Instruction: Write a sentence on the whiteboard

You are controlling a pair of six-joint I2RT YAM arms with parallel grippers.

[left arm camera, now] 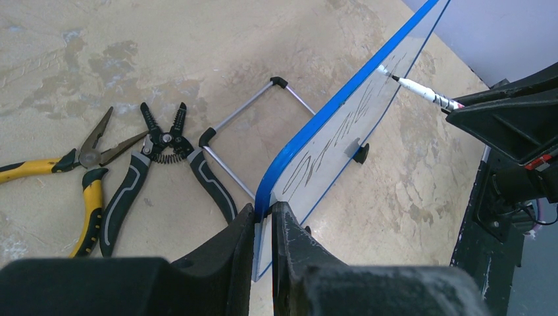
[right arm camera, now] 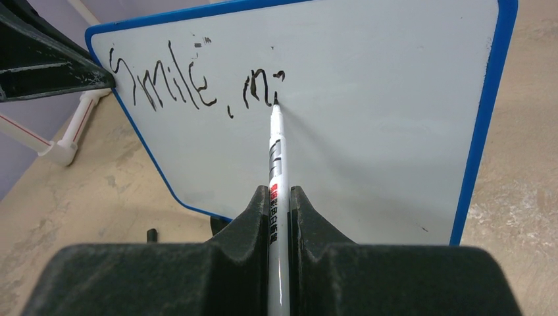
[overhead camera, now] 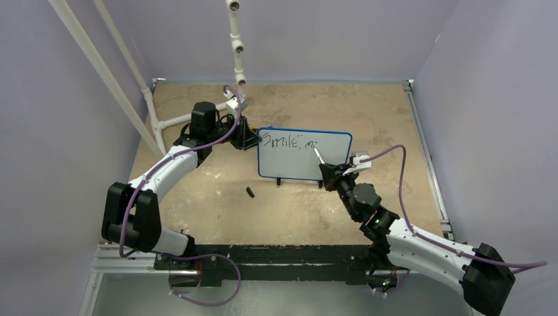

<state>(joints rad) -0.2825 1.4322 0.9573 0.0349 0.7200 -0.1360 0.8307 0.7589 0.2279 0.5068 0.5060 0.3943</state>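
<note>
at the far left a white pipe frame (overhead camera: 155,118) stands on the desk (overhead camera: 197,210), against the wall. just right of it, in the left wrist view, yellow-handled pliers (left arm camera: 79,164) and grey-and-black wire strippers (left arm camera: 161,158) lie side by side with their jaws spread, close behind the board. next to the strippers' right handle lies a thin metal wire bracket (left arm camera: 240,112) with black corners, reaching up to the board's back edge.

the left tool (left arm camera: 263,220) is clenched on the blue frame of the whiteboard (overhead camera: 304,158) at its upper left corner. the board stands upright, tilted back a little, near the middle of the desk on two small black feet. the sentence (right arm camera: 171,82) runs along the top of the board from the left and reads "smile, m".

on the bare desk in front of the board's left half, apart from everything, lies a small black cap-like piece (overhead camera: 250,191).

the marker (right arm camera: 276,158), white with a black tip, touches the board just right of the last stroke. the right tool (right arm camera: 272,201) grasps its barrel, coming in low from the board's right front, close to the lower right foot.
</note>
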